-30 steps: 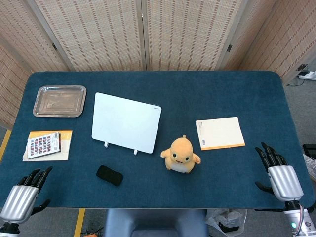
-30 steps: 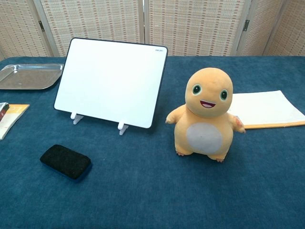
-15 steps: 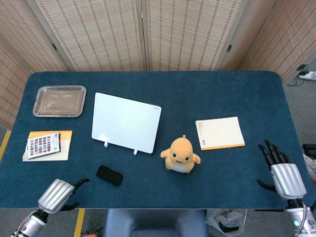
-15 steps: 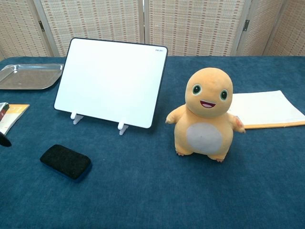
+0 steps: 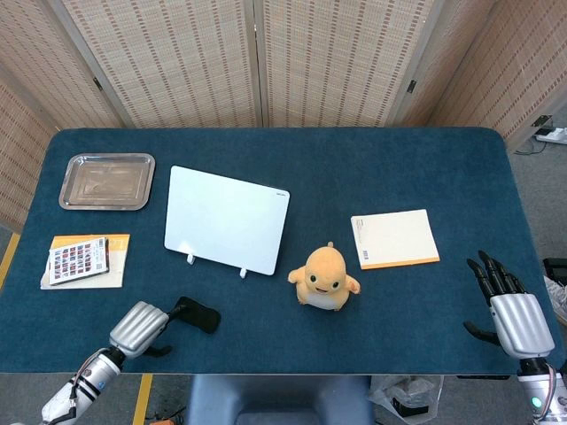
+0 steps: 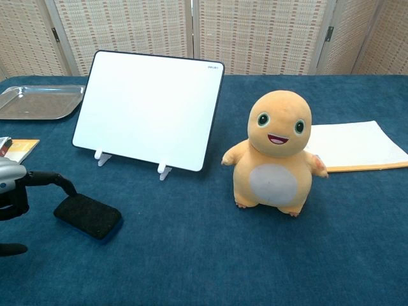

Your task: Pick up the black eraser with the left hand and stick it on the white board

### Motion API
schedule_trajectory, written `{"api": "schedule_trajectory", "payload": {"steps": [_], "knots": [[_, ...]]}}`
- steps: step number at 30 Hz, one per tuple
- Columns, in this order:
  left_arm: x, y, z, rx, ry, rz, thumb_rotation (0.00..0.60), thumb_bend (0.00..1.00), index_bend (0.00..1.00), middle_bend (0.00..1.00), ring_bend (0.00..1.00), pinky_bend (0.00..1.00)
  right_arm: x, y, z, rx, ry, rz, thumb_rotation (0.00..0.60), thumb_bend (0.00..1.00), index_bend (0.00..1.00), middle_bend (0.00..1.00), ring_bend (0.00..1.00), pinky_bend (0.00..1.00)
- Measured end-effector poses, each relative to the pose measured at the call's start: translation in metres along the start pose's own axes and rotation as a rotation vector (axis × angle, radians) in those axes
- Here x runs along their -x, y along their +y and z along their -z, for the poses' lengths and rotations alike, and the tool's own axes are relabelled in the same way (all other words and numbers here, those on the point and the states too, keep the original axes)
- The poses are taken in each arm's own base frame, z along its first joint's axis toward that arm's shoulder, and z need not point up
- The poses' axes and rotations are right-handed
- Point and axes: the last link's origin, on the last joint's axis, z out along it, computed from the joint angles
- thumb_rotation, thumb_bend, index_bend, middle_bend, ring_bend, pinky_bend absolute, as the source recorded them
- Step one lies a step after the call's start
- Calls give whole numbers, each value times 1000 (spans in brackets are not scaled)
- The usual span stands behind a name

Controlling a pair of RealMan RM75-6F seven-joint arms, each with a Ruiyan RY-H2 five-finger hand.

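The black eraser (image 5: 201,315) (image 6: 88,215) lies flat on the blue table near its front edge. The white board (image 5: 227,220) (image 6: 149,109) stands tilted on two small feet just behind it. My left hand (image 5: 142,327) (image 6: 14,191) is low at the eraser's left end, fingers (image 6: 56,181) stretched toward it and reaching over its left edge; I cannot tell whether they touch it. It holds nothing. My right hand (image 5: 511,311) hovers at the table's front right corner, fingers spread and empty; the chest view does not show it.
An orange plush toy (image 5: 324,278) (image 6: 276,154) stands right of the eraser. A cream notebook (image 5: 394,238) (image 6: 354,146) lies further right. A metal tray (image 5: 107,181) (image 6: 37,102) sits at the back left, a booklet (image 5: 85,260) at the left edge.
My left hand has moved right along the front edge, from the table's corner up to the eraser's left end. The right hand has drifted slightly back and outward.
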Motion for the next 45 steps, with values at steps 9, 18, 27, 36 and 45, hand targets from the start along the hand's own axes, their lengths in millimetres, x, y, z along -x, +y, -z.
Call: {"api": "schedule_trajectory", "payload": {"steps": [9,18,27,36,45], "knots": [[5,8,-29,35,-15,-35,600,226,254,1000,1000,1000,0,1,-1,3,0,0,600,151,0,0,66,209],[5,10,-51,50,-37,-58,600,227,267,1000,1000,1000,-2,2,-2,6,1,-5,600,151,0,0,66,208],[4,10,-63,49,-56,-74,600,227,289,1000,1000,1000,-3,4,-1,7,7,-9,600,151,0,0,66,209],[11,6,-71,45,-50,-69,600,227,418,1000,1000,1000,-3,4,-1,10,6,-7,600,152,0,0,66,209],[9,8,-73,59,20,-71,600,227,519,1000,1000,1000,-2,2,0,5,5,-3,600,151,0,0,66,210]]}}
